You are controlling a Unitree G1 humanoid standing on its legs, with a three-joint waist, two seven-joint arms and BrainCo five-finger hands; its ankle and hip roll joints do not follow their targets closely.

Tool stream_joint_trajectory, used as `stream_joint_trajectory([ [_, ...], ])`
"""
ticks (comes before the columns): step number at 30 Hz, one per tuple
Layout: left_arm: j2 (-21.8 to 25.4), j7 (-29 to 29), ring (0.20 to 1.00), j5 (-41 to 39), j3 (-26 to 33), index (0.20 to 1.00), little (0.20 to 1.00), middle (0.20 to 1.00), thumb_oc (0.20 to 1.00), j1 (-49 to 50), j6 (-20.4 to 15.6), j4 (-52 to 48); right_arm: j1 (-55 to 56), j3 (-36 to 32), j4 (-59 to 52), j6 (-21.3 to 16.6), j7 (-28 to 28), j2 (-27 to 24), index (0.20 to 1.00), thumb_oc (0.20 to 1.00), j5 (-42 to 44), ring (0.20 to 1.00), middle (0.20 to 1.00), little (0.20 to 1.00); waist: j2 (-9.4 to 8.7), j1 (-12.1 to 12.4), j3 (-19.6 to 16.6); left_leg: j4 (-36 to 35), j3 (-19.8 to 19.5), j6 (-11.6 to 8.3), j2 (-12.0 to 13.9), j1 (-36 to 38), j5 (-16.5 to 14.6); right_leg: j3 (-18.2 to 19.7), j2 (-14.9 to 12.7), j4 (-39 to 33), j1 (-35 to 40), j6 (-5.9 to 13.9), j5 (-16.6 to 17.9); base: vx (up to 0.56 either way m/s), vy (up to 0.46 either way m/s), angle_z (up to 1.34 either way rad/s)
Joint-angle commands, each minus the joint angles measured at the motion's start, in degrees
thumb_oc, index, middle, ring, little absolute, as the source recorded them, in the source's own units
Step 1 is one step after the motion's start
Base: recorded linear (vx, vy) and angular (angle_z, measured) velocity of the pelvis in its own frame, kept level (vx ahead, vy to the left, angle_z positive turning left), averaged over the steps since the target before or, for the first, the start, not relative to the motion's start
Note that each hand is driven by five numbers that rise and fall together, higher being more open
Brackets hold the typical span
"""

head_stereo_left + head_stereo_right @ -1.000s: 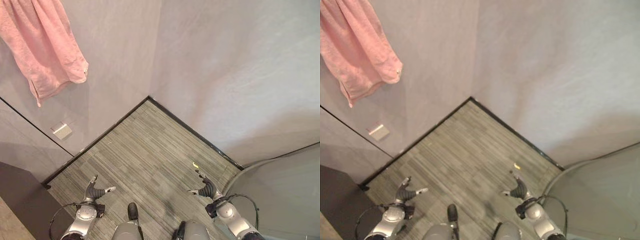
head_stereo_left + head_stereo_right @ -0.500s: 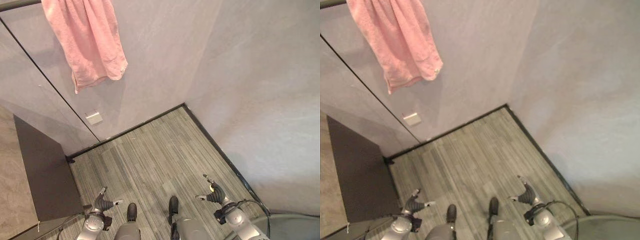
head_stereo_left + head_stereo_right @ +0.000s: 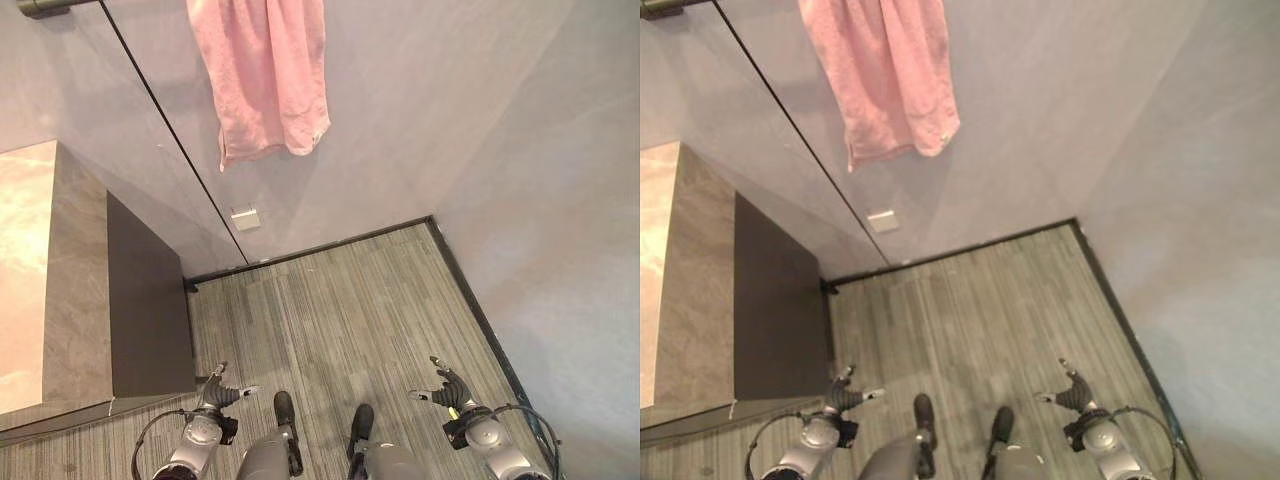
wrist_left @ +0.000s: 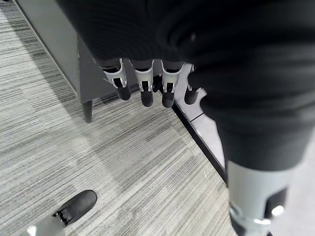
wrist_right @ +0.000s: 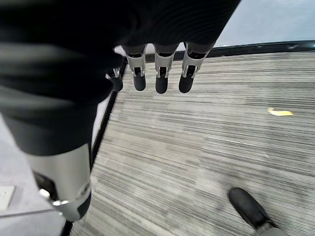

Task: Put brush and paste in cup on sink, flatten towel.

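A pink towel hangs bunched on the grey wall at the top, its lower edge uneven. My left hand hangs low at the lower left, open and holding nothing; its fingers are straight above the striped floor. My right hand hangs at the lower right, also open and holding nothing, with its fingers straight. Both hands are far below the towel.
A stone-topped counter with a dark side panel stands at the left. A dark bar end shows at the top left. A small white outlet plate sits on the wall under the towel. A yellow scrap lies on the grey striped carpet.
The camera has turned left: the towel and wall corner have shifted right in the picture and the counter has come into view. Both hands still hang open.
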Motion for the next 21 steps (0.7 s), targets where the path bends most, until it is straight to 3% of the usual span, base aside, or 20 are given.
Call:
stream_joint_trajectory([
  [1,2.4,0.1,1.000,0.6,-0.2,1.000,1.000,1.000,1.000,-1.2,-0.5,-1.0,-0.7,-1.0,-1.2,-0.1,-1.3,0.6,1.000,1.000,0.7,1.000,1.000,1.000,-3.23,-0.4,-0.6,0.1,4.6,-2.05,-0.2,3.9,0.2,3.9,-2.4,2.6,-0.7,4.77,0.7,0.13,0.071,0.17],
  [2,2.3,0.1,1.000,0.6,-0.2,1.000,1.000,1.000,1.000,-1.2,-0.5,-1.0,-0.6,-1.0,-1.2,-0.1,-1.2,0.6,1.000,1.000,0.7,1.000,1.000,1.000,-3.25,-0.4,-0.7,-0.2,4.6,-2.08,-0.3,4.0,0.4,3.9,-2.4,2.6,-0.7,4.77,0.7,0.22,0.103,0.14],
  [3,2.3,0.3,1.000,0.5,0.1,1.000,1.000,1.000,1.000,-1.1,-0.5,-0.9,-0.7,-0.5,-1.6,-0.3,-0.9,0.6,1.000,1.000,0.7,1.000,1.000,1.000,-3.36,0.2,-0.8,-0.9,3.6,-2.02,0.2,1.9,2.8,3.6,-2.4,2.4,-0.2,4.40,0.8,0.10,0.048,0.05],
  [5,2.3,0.3,1.000,0.3,0.1,1.000,1.000,1.000,1.000,-1.0,-0.5,-0.9,-1.1,-0.1,-1.2,-0.4,-0.7,0.6,1.000,1.000,1.1,1.000,1.000,1.000,-3.50,1.2,-0.8,-1.6,2.2,-2.97,1.1,0.2,4.7,4.3,-2.2,2.0,1.7,4.54,0.3,0.22,0.096,0.10],
  [6,2.2,0.1,1.000,0.5,0.0,1.000,1.000,1.000,1.000,-0.6,-0.5,-0.7,-1.2,0.0,-1.2,-0.6,-0.5,0.6,1.000,1.000,1.1,1.000,1.000,1.000,-3.43,1.2,-0.8,-1.7,3.6,-3.26,1.7,0.0,5.6,4.2,-2.4,2.3,2.7,4.64,-0.1,0.35,0.211,0.23],
  [7,2.2,-0.3,1.000,0.5,0.2,1.000,1.000,1.000,1.000,0.2,-0.3,-0.8,-1.4,-0.2,-0.9,-0.4,-0.3,1.2,1.000,1.000,1.4,1.000,1.000,1.000,-3.48,1.6,-1.4,-1.2,3.5,-2.21,1.1,1.3,3.9,5.4,-2.7,3.8,3.4,4.89,-1.3,0.27,0.179,0.10],
  [12,2.8,-0.4,1.000,0.8,0.0,1.000,1.000,1.000,1.000,0.2,-0.2,-0.2,-1.7,-1.0,0.6,-0.3,-0.4,3.2,1.000,1.000,2.8,1.000,1.000,1.000,-3.92,1.7,-3.0,2.1,3.6,-0.21,-0.3,2.0,0.9,8.8,-4.6,8.8,3.5,5.40,-2.5,0.24,0.207,-0.30],
  [13,3.2,-0.3,1.000,1.1,-0.4,1.000,1.000,1.000,1.000,-0.4,-0.1,-0.1,-2.6,-0.3,1.7,-0.4,-0.4,4.2,1.000,1.000,3.1,1.000,1.000,1.000,-4.33,1.7,-2.9,3.3,3.9,1.26,-1.3,2.9,-1.1,10.2,-5.7,14.4,1.7,5.97,-1.6,0.16,0.223,-0.13],
  [15,3.5,-0.4,1.000,1.2,-0.6,1.000,1.000,1.000,1.000,-0.6,-0.1,-0.3,-3.0,-0.1,1.9,-0.4,-0.5,4.5,1.000,1.000,3.0,1.000,1.000,1.000,-4.37,1.6,-2.7,3.7,4.3,1.77,-1.6,3.2,-1.7,10.5,-6.1,17.6,0.4,6.50,-0.4,0.11,0.203,-0.17],
  [17,4.1,-0.4,1.000,1.6,-0.8,1.000,1.000,1.000,1.000,-1.1,0.3,-0.6,-3.8,0.5,2.0,-0.2,-0.6,5.0,1.000,1.000,2.7,1.000,1.000,1.000,-4.25,1.5,-2.3,3.2,4.9,3.09,-2.2,5.3,-2.9,11.1,-7.2,24.2,-3.1,7.46,3.6,0.15,0.265,-0.18],
  [18,4.3,-0.3,1.000,2.0,-1.1,1.000,1.000,1.000,1.000,-1.1,0.4,-0.8,-3.8,0.8,1.6,-0.2,-0.4,5.4,1.000,1.000,2.6,1.000,1.000,1.000,-4.02,1.2,-1.4,2.2,5.1,4.21,-2.7,8.0,-3.6,10.0,-8.3,31.2,-5.1,8.39,7.3,0.20,0.290,-0.20],
  [19,4.3,-0.3,1.000,2.0,-1.3,1.000,1.000,1.000,1.000,-1.1,0.6,-0.8,-3.7,0.6,1.4,-0.2,-0.4,5.5,1.000,1.000,2.8,1.000,1.000,1.000,-3.42,0.9,-1.0,1.3,5.5,4.40,-2.4,8.9,-3.8,9.2,-8.3,33.5,-6.8,8.60,8.7,0.17,0.235,-0.13],
  [20,4.3,-0.3,1.000,2.0,-1.3,1.000,1.000,1.000,1.000,-1.1,0.6,-0.8,-3.7,0.6,1.3,-0.2,-0.4,5.5,1.000,1.000,2.8,1.000,1.000,1.000,-3.49,0.9,-1.0,1.2,5.5,4.43,-2.5,9.0,-3.7,9.3,-8.4,33.7,-6.8,8.65,8.6,0.20,0.150,-0.04],
  [21,4.2,-0.5,1.000,2.2,-1.4,1.000,1.000,1.000,1.000,-0.9,0.7,-0.3,-3.2,0.4,1.0,-0.2,-0.2,5.7,1.000,1.000,3.3,1.000,1.000,1.000,-3.08,-0.2,-0.4,-0.3,4.6,4.46,-2.6,10.8,-3.8,10.9,-6.0,33.8,-10.0,8.31,7.2,0.24,0.115,-0.02],
])
